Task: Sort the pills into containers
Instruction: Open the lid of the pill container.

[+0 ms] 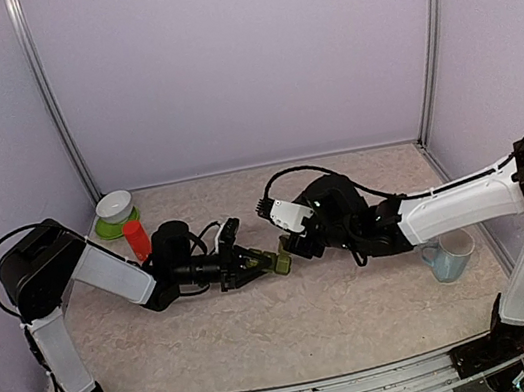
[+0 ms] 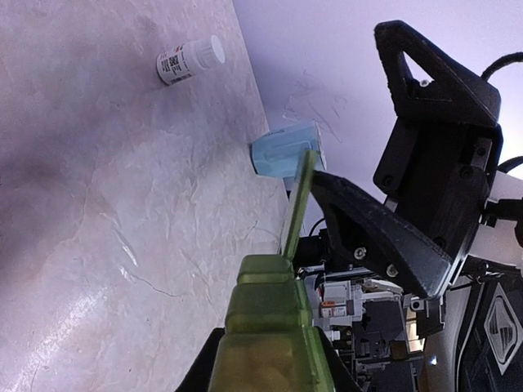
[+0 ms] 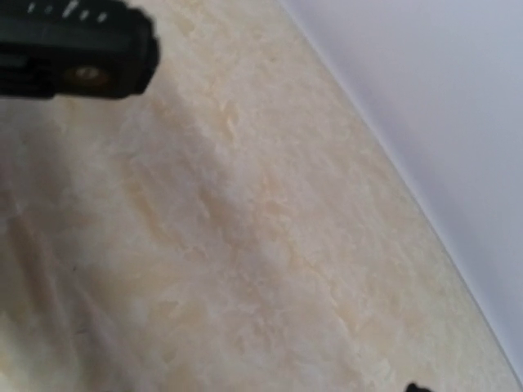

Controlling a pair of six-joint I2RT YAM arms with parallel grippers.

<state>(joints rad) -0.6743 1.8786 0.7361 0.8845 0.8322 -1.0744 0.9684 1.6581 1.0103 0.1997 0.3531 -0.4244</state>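
Note:
The green containers [image 1: 272, 261] are held off the table at centre, with my left gripper [image 1: 251, 262] shut on one end of the strip. In the left wrist view the containers [image 2: 270, 327] fill the bottom edge, and the far compartment's lid [image 2: 300, 204] stands open and upright. My right gripper [image 1: 287, 243] is open right at that far end; its black fingers [image 2: 384, 237] stand wide apart beside the raised lid. The right wrist view shows table, wall and one finger [image 3: 73, 45] at the top left. No pills are in view.
A red bottle [image 1: 137, 239] and a white bowl [image 1: 115, 207] on a green plate stand at the back left. The pale blue mug [image 1: 449, 256] sits at the right, under the right arm. A white pill bottle [image 2: 189, 61] stands upright on the table.

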